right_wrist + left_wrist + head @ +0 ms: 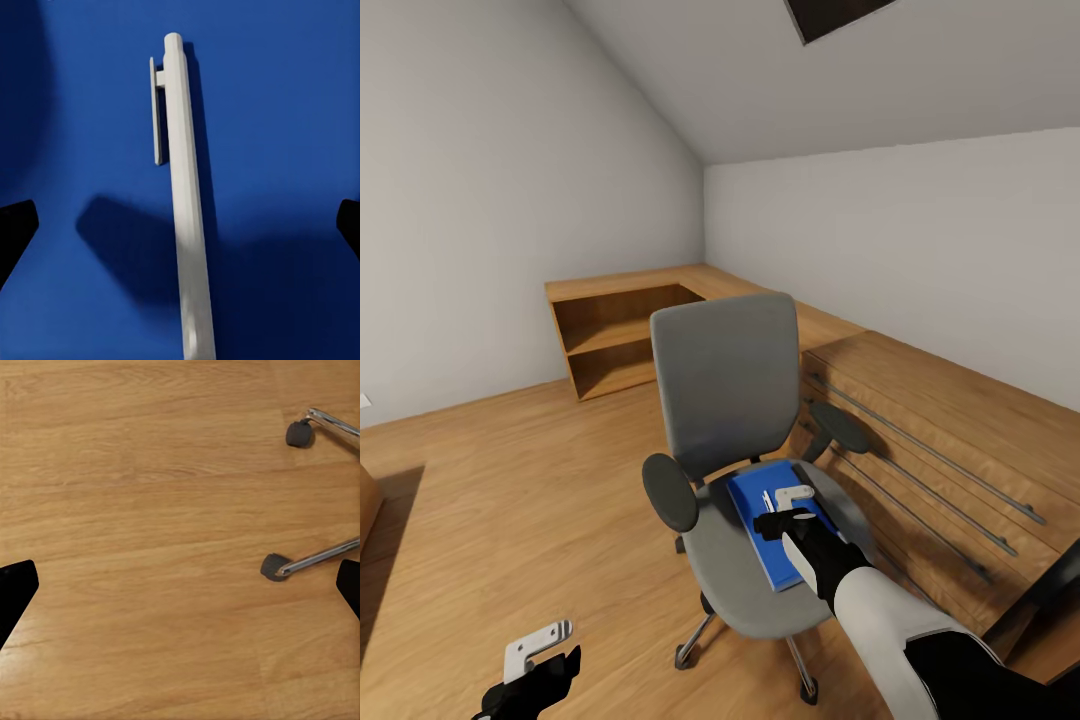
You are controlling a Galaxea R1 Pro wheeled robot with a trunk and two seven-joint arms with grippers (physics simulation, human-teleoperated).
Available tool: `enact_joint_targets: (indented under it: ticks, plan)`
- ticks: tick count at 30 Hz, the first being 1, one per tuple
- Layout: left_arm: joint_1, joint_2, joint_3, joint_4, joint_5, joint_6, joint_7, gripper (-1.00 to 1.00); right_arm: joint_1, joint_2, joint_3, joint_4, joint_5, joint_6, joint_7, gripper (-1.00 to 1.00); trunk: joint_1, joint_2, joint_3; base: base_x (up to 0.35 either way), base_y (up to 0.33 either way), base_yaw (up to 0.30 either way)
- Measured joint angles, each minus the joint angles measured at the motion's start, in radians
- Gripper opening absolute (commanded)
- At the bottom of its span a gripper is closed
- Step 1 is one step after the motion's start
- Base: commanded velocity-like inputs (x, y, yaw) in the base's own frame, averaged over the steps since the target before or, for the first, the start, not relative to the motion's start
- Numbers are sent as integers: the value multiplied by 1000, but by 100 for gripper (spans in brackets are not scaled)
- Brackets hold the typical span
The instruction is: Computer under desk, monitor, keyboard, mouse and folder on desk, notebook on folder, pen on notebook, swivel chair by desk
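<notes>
Left gripper (545, 650): at the lower left of the head view, hanging low over the wood floor (510, 480); its fingers stand wide apart with nothing between them. In the left wrist view the dark fingertips (16, 589) sit at the two edges of the frame over bare floorboards.

Swivel chair (730, 385): centre of the head view, grey back upright, dark armrests to either side. Two chrome legs with casters (274, 567) appear in the left wrist view, apart from the left gripper.

Folder (770, 545): bright blue, lying flat on the chair seat, its long axis running from the backrest toward the seat's front edge.

Pen (184, 202): white, lying flat on the blue folder (285, 112); its long axis runs along the right gripper's line of sight, with the clip end farther from the camera.

Right gripper (785, 510): directly above the folder; its fingers are spread wide, the pen lying between them untouched by either fingertip (18, 225).

Wooden drawer unit (950, 450): right of the chair, with long metal bar handles.
</notes>
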Motion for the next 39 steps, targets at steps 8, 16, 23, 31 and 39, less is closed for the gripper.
enact_joint_targets:
  ticks: [8, 16, 23, 31, 39]
  plan:
    - [0, 0, 0, 0, 0, 0, 0, 100, 0, 0, -1, 0, 0, 1, 0, 100, 0, 0, 0, 0, 0, 0]
    - [0, 0, 0, 0, 0, 0, 0, 100, 0, 0, -12, 0, 0, 48, 0, 100, 0, 0, 0, 0, 0, 0]
    - [0, 0, 0, 0, 0, 0, 0, 100, 0, -1, -33, 0, 0, 55, 0, 100, 0, 0, 0, 0, 0, 0]
    - [0, 0, 0, 0, 0, 0, 0, 100, 0, 0, -34, 0, 1, 55, 0, 100, 0, 0, 0, 0, 0, 0]
    - [0, 0, 0, 0, 0, 0, 0, 100, 0, 0, -34, -1, 1, 55, 0, -100, 0, 0, 0, 0, 0, 0]
